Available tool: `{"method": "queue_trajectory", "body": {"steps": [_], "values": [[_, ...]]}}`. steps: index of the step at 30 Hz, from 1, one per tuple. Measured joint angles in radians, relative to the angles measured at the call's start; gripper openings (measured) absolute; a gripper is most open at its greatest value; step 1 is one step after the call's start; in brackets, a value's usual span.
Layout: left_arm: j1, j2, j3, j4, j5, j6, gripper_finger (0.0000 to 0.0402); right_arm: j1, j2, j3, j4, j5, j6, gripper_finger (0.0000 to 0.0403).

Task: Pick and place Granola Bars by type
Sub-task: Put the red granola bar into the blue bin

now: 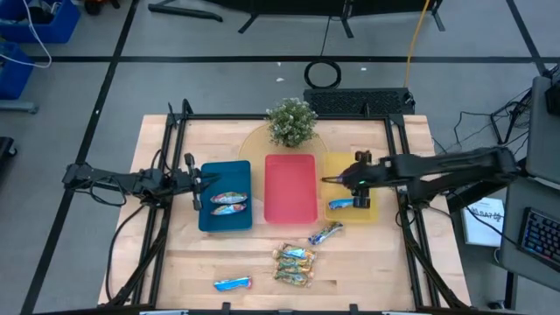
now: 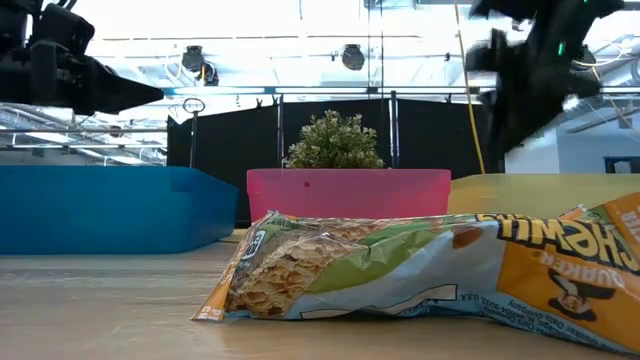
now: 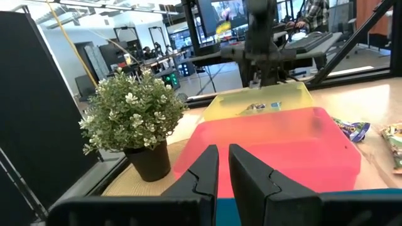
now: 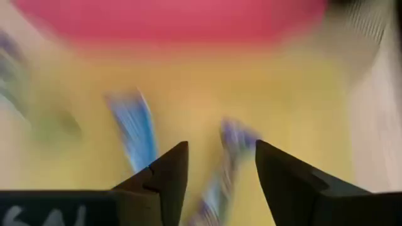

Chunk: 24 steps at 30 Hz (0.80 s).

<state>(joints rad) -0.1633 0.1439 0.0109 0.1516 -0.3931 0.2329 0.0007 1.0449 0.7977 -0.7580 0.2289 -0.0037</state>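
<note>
My right gripper [image 1: 348, 185] [image 4: 221, 154] hangs open over the yellow tray [image 1: 350, 166], fingers pointing down. In its blurred wrist view one shiny blue bar [image 4: 229, 157] lies below the gap between the fingers and another [image 4: 135, 129] lies beside it. The high view shows a blue bar [image 1: 341, 205] in that tray. My left gripper [image 1: 196, 184] [image 3: 223, 150] waits at the blue tray's [image 1: 225, 175] left edge, shut but for a slit. Two blue-and-orange bars [image 1: 228, 203] lie in the blue tray. On the table are a blue bar [image 1: 325, 233], tan bars [image 1: 295, 265] and another blue bar [image 1: 233, 283].
The red tray [image 1: 290, 188] sits between the blue and yellow trays. A small potted plant [image 1: 291, 122] stands on a round mat behind the red tray. The arms' dark frame rails run along the table's left and right sides. In the low view a tan bar [image 2: 400, 270] fills the foreground.
</note>
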Motion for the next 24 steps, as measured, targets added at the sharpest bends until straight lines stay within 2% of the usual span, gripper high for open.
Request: {"method": "queue_trajectory", "body": {"steps": [5, 7, 10, 13, 16, 21, 24], "values": [[0.0, 0.0, 0.0, 0.0, 0.001, -0.01, 0.0047, 0.05, -0.267, -0.125, 0.394, -0.151, 0.008, 0.0127], [0.0, 0.0, 0.0, 0.0, 0.001, -0.013, 0.0047, 0.07, -0.355, -0.217, 0.586, -0.155, 0.018, 0.0098], [0.0, 0.0, 0.0, 0.001, 0.002, -0.034, 0.0047, 0.078, -0.459, -0.347, 0.753, -0.153, 0.006, 0.0049], [0.0, 0.0, 0.0, 0.001, 0.002, -0.032, 0.0047, 0.075, -0.536, -0.433, 0.817, -0.153, -0.036, 0.0009], [0.0, 0.0, 0.0, 0.001, 0.002, -0.03, 0.0047, 0.063, -0.605, -0.482, 0.84, -0.158, -0.047, 0.001], [0.0, 0.0, 0.0, 0.001, 0.002, -0.029, 0.0047, 0.037, -0.703, -0.55, 0.922, -0.26, -0.069, 0.0002], [0.0, 0.0, 0.0, 0.0, 0.002, -0.029, 0.0047, 0.031, -0.73, -0.564, 0.946, -0.259, -0.088, 0.0003]]}}
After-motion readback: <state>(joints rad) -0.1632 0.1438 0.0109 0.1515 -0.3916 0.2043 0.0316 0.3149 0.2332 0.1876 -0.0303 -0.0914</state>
